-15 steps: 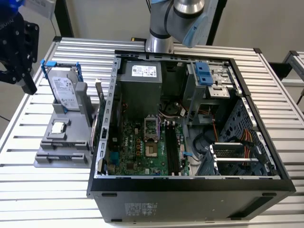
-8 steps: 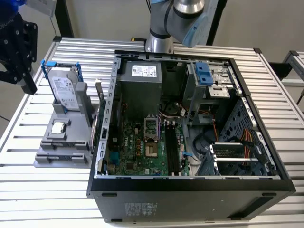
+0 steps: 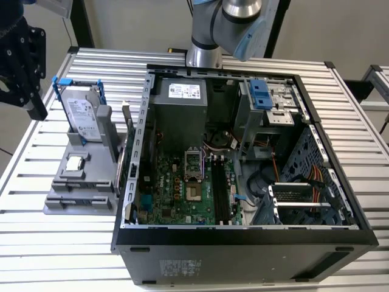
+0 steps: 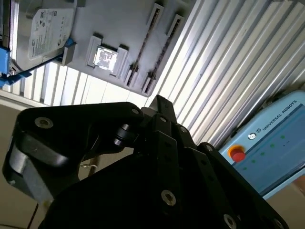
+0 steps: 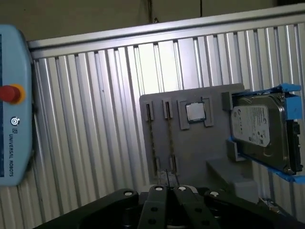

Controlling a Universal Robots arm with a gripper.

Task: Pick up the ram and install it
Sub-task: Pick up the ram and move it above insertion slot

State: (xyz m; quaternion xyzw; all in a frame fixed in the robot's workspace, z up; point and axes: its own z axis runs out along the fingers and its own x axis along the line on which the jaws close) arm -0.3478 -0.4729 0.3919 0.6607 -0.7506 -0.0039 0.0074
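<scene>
The ram (image 5: pixel 152 138) is a thin dark stick standing on edge in a slot of the grey holder (image 5: pixel 200 148), with a second like stick (image 5: pixel 169 138) beside it. In the second wrist view the ram (image 4: pixel 142 45) lies in the same holder (image 4: pixel 124 28). My black gripper (image 3: pixel 18 67) hangs high at the exterior view's left, above and beyond the holder (image 3: pixel 67 182), touching nothing. Its fingertips (image 5: pixel 162 177) are pressed together and hold nothing. The open computer case (image 3: pixel 243 237) shows the motherboard's long black memory slots (image 3: pixel 219 188).
On the holder also sit a silver hard drive in a blue bracket (image 3: pixel 82 115) and a small square processor (image 3: pixel 75 163). A pendant with a red button (image 5: pixel 12 93) lies on the ribbed aluminium table (image 3: pixel 340 103). The arm's base (image 3: pixel 203 48) stands behind the case.
</scene>
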